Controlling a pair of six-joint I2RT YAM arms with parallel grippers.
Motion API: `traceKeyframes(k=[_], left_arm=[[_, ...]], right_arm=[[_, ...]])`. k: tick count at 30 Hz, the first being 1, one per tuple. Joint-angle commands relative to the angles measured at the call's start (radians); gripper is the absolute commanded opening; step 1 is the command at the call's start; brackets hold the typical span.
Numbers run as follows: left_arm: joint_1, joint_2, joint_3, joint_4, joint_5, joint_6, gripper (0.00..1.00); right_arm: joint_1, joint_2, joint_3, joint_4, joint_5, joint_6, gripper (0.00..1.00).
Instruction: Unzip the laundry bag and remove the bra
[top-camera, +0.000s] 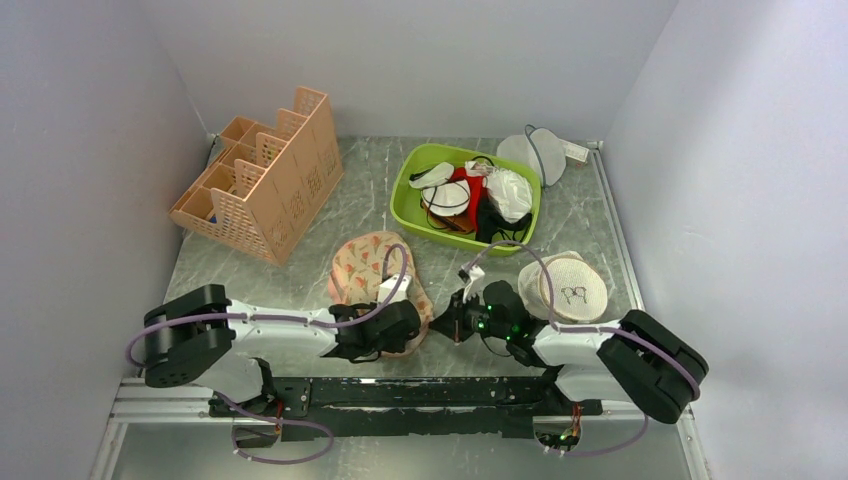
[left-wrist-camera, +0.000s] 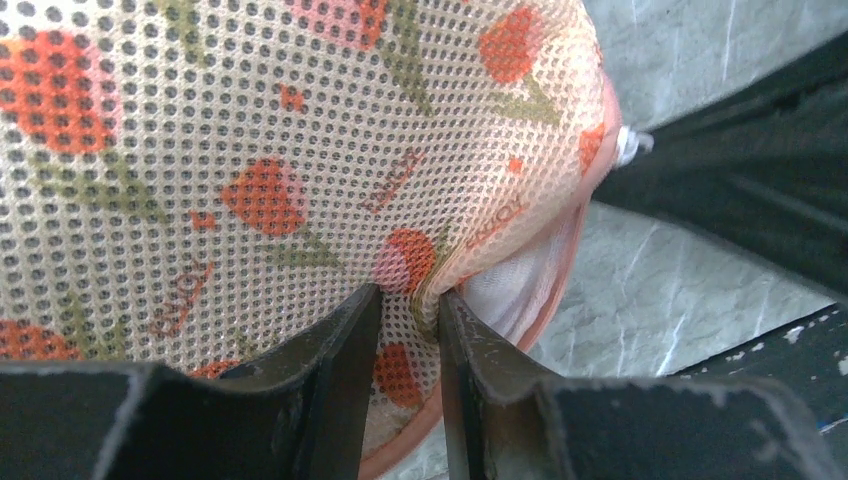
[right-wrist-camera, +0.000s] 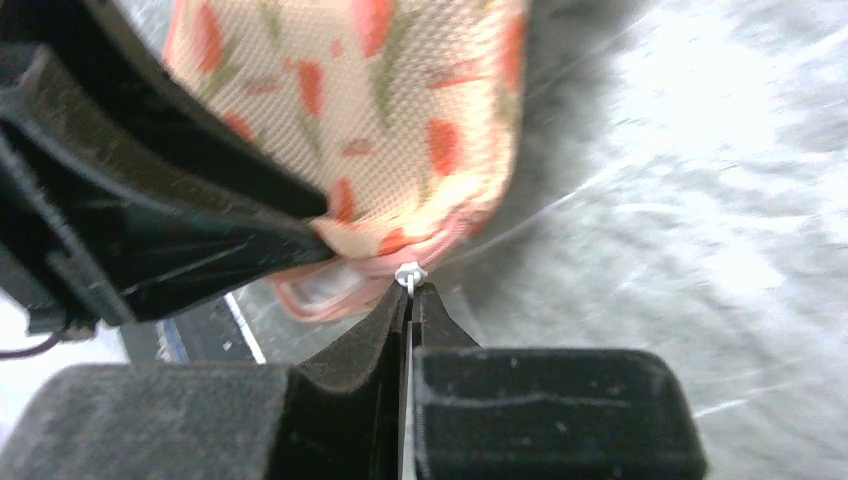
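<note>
The laundry bag, beige mesh with red-and-green print and pink trim, lies flat on the marble table between the arms. My left gripper is at the bag's near right end, and in the left wrist view it is part open around a fold of the bag's mesh. From the right, my right gripper meets the same end. In the right wrist view it is shut on the white zip pull at the bag's pink edge. The bra is hidden.
A green tub of mixed garments stands behind the bag. An orange slotted organiser sits at the back left. A round beige mesh disc lies by the right arm, and a white mesh pouch at the back right. Walls enclose three sides.
</note>
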Motion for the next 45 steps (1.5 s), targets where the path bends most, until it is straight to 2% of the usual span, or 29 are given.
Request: traceKeyframes(k=[1,5,11,13,16,20,22,26,29,34,40,45], left_arm=[[0.010,0.033,-0.105,-0.148,0.029,-0.078,0.39],[0.010,0.016,-0.126,-0.145,0.034,-0.085,0.39],[0.010,-0.009,-0.140,-0.141,0.031,-0.095,0.39],[0.010,-0.016,-0.139,-0.145,0.031,-0.094,0.39],[0.006,-0.038,-0.110,-0.173,0.032,-0.068,0.43],[-0.025,-0.132,-0.025,-0.244,0.001,-0.006,0.58],[-0.037,-0.181,0.025,-0.251,-0.003,0.042,0.62],[-0.046,-0.224,0.118,-0.238,-0.017,0.125,0.67],[-0.048,-0.187,0.173,-0.217,-0.020,0.180,0.68],[-0.072,-0.058,0.228,-0.228,-0.045,0.203,0.68],[-0.085,0.034,0.219,-0.283,-0.111,0.149,0.65],[-0.085,0.060,0.219,-0.404,-0.215,0.048,0.49]], right_arm=[[-0.105,0.018,0.062,-0.046,0.055,-0.094,0.00],[-0.189,0.106,0.124,-0.031,-0.003,-0.126,0.00],[-0.193,0.204,0.212,0.026,0.025,-0.160,0.00],[-0.192,0.223,0.245,-0.013,0.047,-0.179,0.00],[-0.190,0.179,0.217,-0.005,-0.005,-0.147,0.00],[-0.179,0.094,0.152,-0.028,-0.104,-0.099,0.00],[-0.162,0.050,0.133,-0.066,-0.129,-0.087,0.00],[-0.114,-0.018,0.096,-0.082,-0.161,-0.057,0.00],[-0.077,-0.043,0.077,-0.071,-0.170,-0.039,0.00],[-0.027,-0.043,0.063,-0.042,-0.178,-0.018,0.00],[0.000,-0.045,0.047,0.001,-0.179,0.008,0.00],[0.009,-0.039,0.046,0.007,-0.181,-0.007,0.00]])
